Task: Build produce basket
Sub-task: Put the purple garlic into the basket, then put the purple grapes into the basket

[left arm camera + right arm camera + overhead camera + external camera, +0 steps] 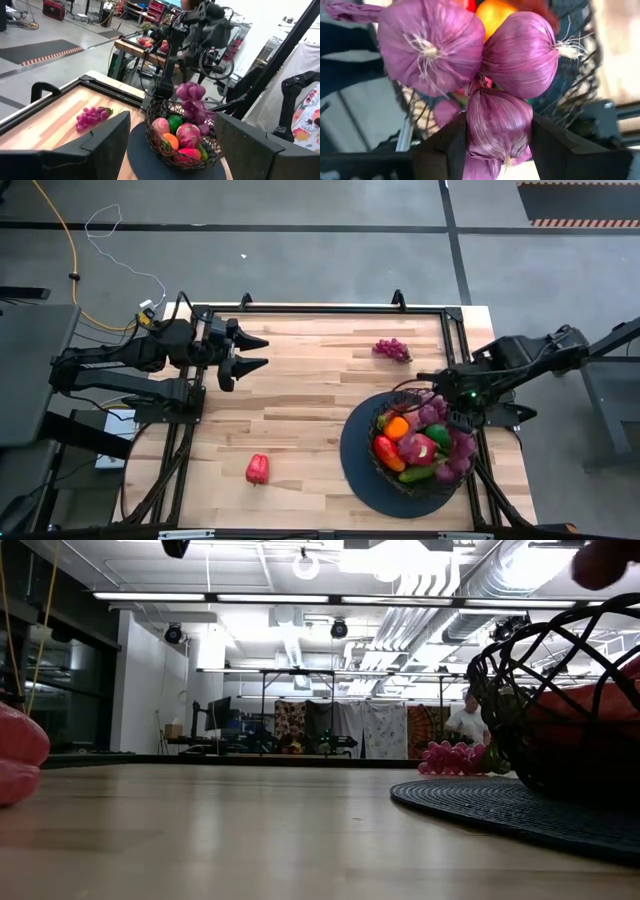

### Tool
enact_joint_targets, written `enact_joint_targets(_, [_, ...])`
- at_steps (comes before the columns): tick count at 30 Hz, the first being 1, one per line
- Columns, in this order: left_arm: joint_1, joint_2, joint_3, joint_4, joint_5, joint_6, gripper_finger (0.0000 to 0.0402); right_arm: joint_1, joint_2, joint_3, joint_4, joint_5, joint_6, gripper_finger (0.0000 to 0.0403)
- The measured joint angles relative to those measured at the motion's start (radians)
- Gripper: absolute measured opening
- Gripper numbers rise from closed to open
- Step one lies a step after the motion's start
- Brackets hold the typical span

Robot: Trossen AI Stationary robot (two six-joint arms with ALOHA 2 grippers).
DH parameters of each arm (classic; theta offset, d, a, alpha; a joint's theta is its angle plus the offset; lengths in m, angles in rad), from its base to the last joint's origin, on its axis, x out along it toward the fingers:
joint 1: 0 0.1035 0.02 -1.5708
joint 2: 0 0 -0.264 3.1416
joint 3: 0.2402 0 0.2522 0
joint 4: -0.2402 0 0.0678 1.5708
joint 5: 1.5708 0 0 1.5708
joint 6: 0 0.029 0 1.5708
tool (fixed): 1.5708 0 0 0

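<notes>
Purple bulbs (495, 120) hang gripped in the right claw (497, 145) over the basket (385, 465); left claw (250, 352) waits released, far left.

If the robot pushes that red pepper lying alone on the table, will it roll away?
Probably only a little. The red pepper looks lumpy and longer than it is wide, so it would likely wobble or turn rather than roll straight. It lies on its side on flat wooden table, so it cannot tip. Being small, it is probably light and would slide easily.
</notes>
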Motion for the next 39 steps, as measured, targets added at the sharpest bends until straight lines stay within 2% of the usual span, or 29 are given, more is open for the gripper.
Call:
enact_joint_targets(3, [0.000,0.000,0.000,0.008,0.000,0.000,0.0278,0.000,-0.033,-0.031,-0.001,-0.053,0.006,0.0167])
enact_joint_targets(5, [0.000,0.000,0.000,0.008,0.000,0.000,0.0278,0.000,-0.052,-0.049,0.001,-0.040,0.025,0.0167])
enact_joint_targets(9, [0.000,0.000,0.000,0.009,0.000,0.001,0.0278,0.000,-0.058,-0.093,0.002,0.118,0.062,0.0167])
enact_joint_targets(11, [0.000,0.000,0.000,0.009,0.000,0.000,0.0278,-0.007,-0.055,-0.128,0.001,0.154,0.082,0.0167])
enact_joint_targets(17, [0.000,0.000,0.000,0.009,0.000,0.001,0.0278,-0.044,-0.044,-0.274,0.030,0.130,0.136,0.0167])
enact_joint_targets(23, [0.000,0.000,0.000,0.009,0.000,0.000,0.0278,-0.048,-0.043,-0.380,0.170,0.129,0.138,0.0170])
enact_joint_targets(29, [0.000,0.000,0.000,0.009,0.004,0.000,0.0278,-0.049,-0.041,-0.359,0.209,0.124,0.133,0.0222])
enact_joint_targets(34, [0.000,0.000,0.000,0.009,0.008,0.001,0.0278,-0.049,-0.041,-0.276,0.098,0.121,0.131,0.0283])
enact_joint_targets(39, [0.000,0.000,0.000,0.009,0.008,0.010,0.0278,-0.049,-0.043,-0.175,0.010,0.123,0.133,0.0303])
